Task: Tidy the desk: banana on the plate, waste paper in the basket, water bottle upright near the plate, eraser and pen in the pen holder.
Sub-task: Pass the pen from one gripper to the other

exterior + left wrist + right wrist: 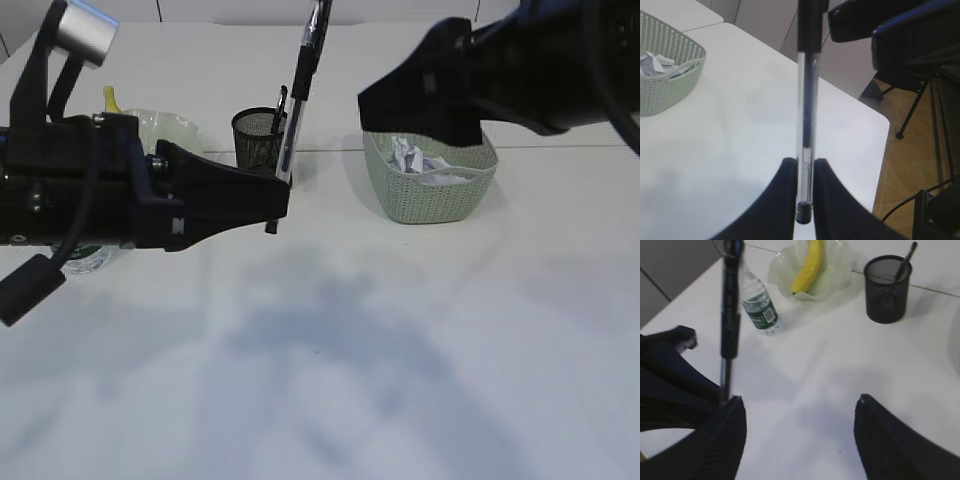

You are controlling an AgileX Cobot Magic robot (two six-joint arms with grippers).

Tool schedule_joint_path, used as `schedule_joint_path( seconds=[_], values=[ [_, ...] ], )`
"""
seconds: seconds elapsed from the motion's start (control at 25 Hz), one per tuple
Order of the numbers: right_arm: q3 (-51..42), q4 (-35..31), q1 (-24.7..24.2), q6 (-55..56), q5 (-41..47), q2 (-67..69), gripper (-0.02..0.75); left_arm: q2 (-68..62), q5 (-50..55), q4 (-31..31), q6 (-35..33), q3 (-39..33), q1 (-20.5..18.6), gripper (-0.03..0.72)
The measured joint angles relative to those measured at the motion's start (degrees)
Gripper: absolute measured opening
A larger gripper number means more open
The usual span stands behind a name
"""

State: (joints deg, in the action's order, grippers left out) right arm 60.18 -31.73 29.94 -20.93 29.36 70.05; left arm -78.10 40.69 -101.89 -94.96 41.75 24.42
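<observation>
The banana (810,265) lay on the plate (840,275), the bottle (760,310) stood beside it, the pen holder (258,137) left of the basket (430,190) holding paper (412,160).

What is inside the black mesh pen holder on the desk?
One dark pen stands tilted in the pen holder, its top poking above the rim. The mesh wall hides the bottom, so whether the eraser lies inside cannot be told.

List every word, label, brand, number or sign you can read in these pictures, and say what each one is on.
No text can be read in any view.
Clear plastic water bottle: its green and white label carries print and a small code patch, too blurred to read.
Clear-barrelled black pen in the left gripper: no visible marking.
Pale green woven basket, black mesh pen holder: no lettering.
</observation>
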Motion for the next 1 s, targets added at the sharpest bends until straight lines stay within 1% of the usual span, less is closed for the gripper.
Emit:
schedule_joint_path(
  seconds=[0.24, 0.32, 0.36, 0.6, 0.76, 0.8, 0.88, 1.0],
  values=[
    [0.0, -24.0, 0.0, -21.1, -0.8, 0.0, 0.501, 0.0, 3.6, 0.0, 0.0, 0.0, 0.0, 0.036],
    [0.0, -30.2, 0.0, -26.1, -1.3, 0.0, 0.501, 0.0, 4.5, 0.0, 0.0, 0.0, 0.0, 0.036],
    [0.0, -31.9, 0.0, -27.3, -1.7, 0.2, 0.501, 0.0, 5.0, 0.0, 0.0, 0.0, 0.0, 0.036],
    [0.1, -36.8, 0.0, -29.3, -1.6, 2.7, 0.501, 0.0, 7.9, 0.0, -0.9, 0.0, 0.0, 0.036],
    [0.1, -38.4, 0.0, -30.2, -1.6, 3.7, 0.499, 0.0, 8.8, 0.0, -1.2, 0.0, 0.0, 0.036],
    [0.1, -38.6, 0.0, -30.5, -1.6, 3.9, 0.489, 0.0, 9.1, 0.0, -1.2, 0.0, 0.0, 0.036],
    [0.1, -38.8, 0.0, -30.7, -1.6, 3.9, 0.443, 0.0, 9.2, 0.0, -1.3, 0.0, 0.0, 0.036],
    [0.1, -39.0, 0.0, -30.8, -1.6, 3.9, 0.328, 0.0, 9.2, 0.0, -1.3, 0.0, 0.0, 0.036]
  ],
)
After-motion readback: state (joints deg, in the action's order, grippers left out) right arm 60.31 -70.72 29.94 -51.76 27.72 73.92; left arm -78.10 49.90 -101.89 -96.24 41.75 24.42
